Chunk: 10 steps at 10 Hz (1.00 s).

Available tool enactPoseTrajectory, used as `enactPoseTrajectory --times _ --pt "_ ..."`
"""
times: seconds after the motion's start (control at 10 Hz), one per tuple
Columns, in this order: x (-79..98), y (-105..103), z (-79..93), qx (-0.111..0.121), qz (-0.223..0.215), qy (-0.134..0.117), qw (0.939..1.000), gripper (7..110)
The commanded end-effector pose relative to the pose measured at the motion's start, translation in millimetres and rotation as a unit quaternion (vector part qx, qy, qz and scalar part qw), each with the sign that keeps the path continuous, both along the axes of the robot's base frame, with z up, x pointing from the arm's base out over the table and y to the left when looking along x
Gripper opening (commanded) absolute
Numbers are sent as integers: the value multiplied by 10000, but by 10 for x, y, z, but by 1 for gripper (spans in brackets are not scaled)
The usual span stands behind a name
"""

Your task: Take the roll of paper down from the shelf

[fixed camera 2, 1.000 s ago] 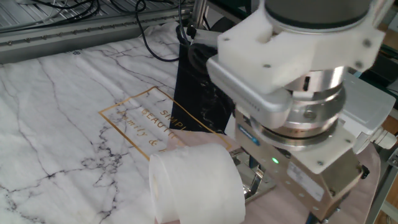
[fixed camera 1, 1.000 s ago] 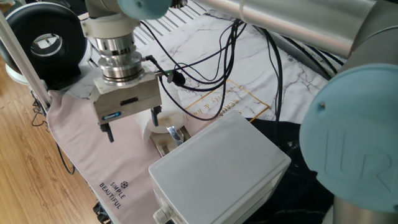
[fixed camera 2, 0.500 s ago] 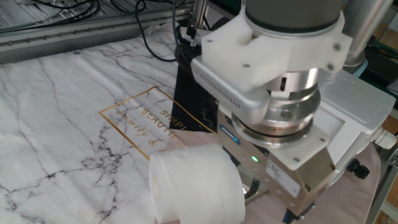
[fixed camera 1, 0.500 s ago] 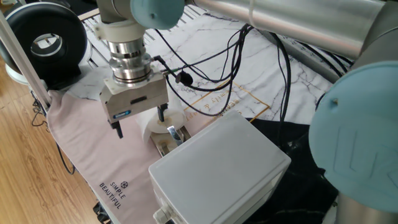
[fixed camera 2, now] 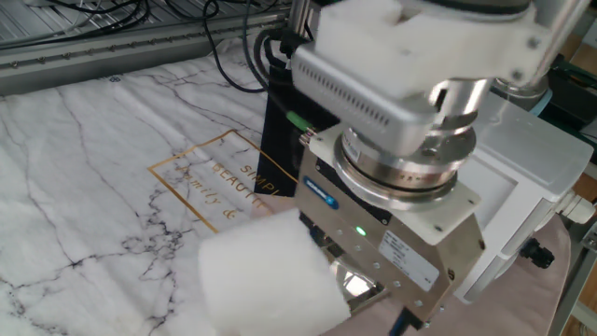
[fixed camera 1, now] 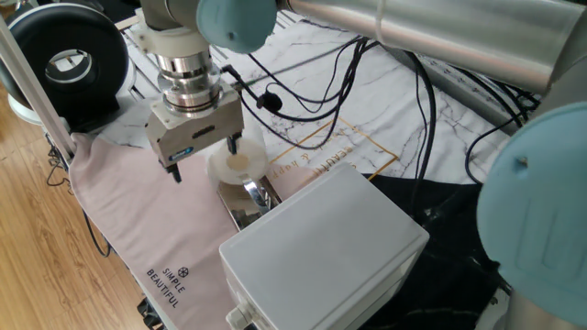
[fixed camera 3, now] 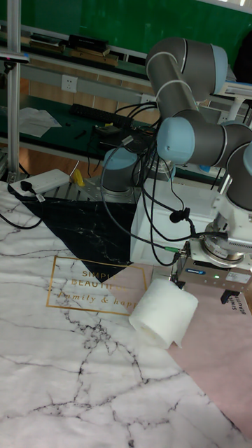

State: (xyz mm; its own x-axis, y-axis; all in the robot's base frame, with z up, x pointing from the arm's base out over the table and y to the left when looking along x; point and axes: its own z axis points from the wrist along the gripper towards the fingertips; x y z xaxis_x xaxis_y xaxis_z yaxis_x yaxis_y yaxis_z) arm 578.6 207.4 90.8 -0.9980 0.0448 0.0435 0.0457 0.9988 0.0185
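Note:
The white roll of paper lies tilted at the edge of the pink cloth, with its core end facing the camera. It is blurred in the other fixed view and leans over the marble sheet in the tall view. The shiny chrome shelf shows bare beside it, also seen as a glint. My gripper hangs just above, fingers spread and open. One fingertip is against the roll's side; the roll is not between the fingers. In the tall view the gripper is right of the roll.
A large pale grey box stands right next to the shelf. Black cables trail from the wrist across the marble sheet. A black round device sits at the far left. Pink cloth covers the near side.
The gripper has moved back over the roll. The roll has shifted sideways off the chrome plate, which is now uncovered, and it is tilted and blurred.

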Motion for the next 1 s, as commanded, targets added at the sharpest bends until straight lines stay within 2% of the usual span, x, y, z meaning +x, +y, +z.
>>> enactPoseTrajectory --times 0.0,0.2,0.3,0.5,0.7,0.9 --pt "261 -29 95 -153 240 -511 9983 7" --pt "323 -93 147 -357 390 -610 9967 7" --pt "357 -151 205 -537 495 -660 9951 7" --pt "387 -155 240 -587 570 -708 9941 7" --pt "414 -401 306 -1054 999 -665 9872 7" --pt "389 -387 317 -1056 986 -597 9877 7"
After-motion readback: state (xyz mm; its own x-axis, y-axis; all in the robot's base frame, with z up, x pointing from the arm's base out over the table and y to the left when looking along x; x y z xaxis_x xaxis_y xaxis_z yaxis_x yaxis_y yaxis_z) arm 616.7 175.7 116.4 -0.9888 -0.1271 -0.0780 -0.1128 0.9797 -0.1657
